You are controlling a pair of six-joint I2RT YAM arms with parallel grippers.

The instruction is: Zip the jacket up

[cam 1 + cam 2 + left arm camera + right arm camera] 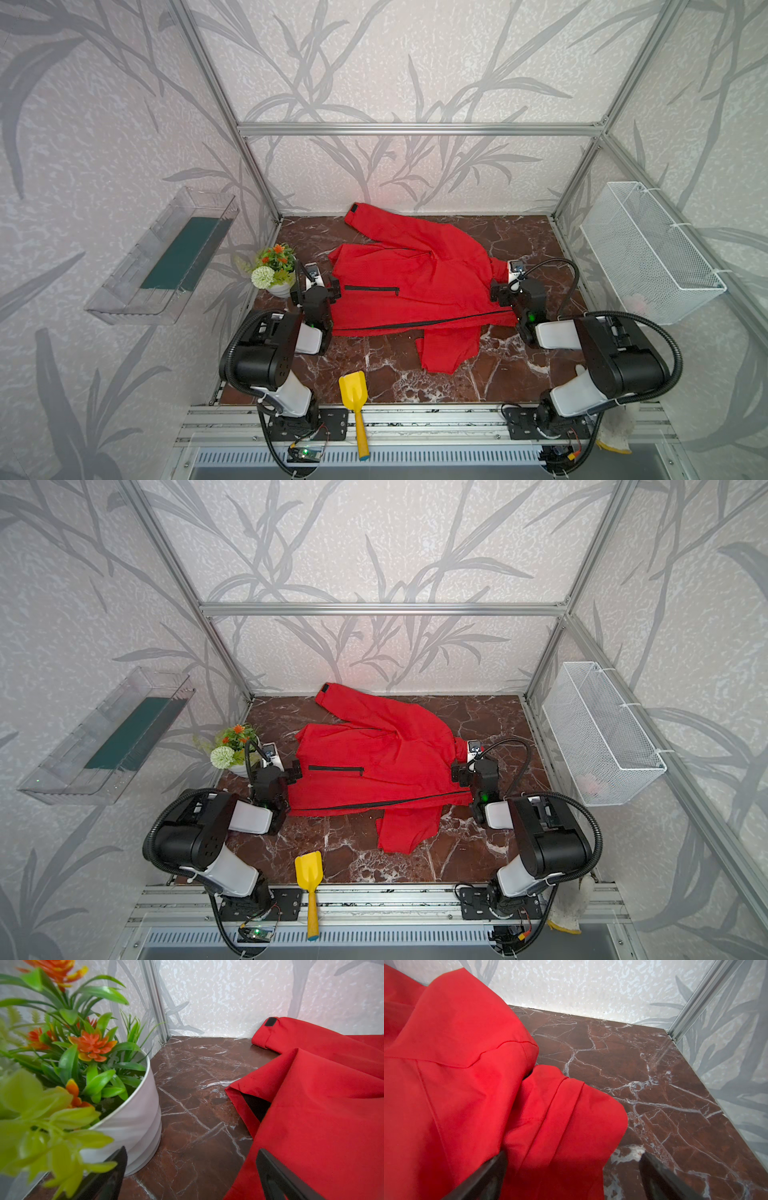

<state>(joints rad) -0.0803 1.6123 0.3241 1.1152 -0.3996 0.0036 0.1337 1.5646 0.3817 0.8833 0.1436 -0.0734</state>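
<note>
The red jacket [415, 282] lies spread sideways on the dark marble tabletop [519, 241], its hem toward the left tool [315, 286] and its collar end toward the right tool [515, 286]. One sleeve [374, 222] reaches to the back wall, and the other sleeve [449, 349] lies folded out toward the near edge. The black front zipper [424, 322] runs along the jacket's near side, from just beside the left arm to just beside the right one. The left tool stands with its jaws wide apart and grips nothing. In the left wrist view one finger [276, 1176] sits over the hem, the other [108, 1172] is just beside the white flower pot [135, 1126], and bare tabletop shows between them. The right tool [573, 1155] is also spread wide and empty. One finger [488, 1174] is over the red cloth at the collar end, the other [658, 1176] is over bare marble, and a fold of the jacket [467, 1084] lies partly between them. Whether either tool actually touches the cloth cannot be told.
</note>
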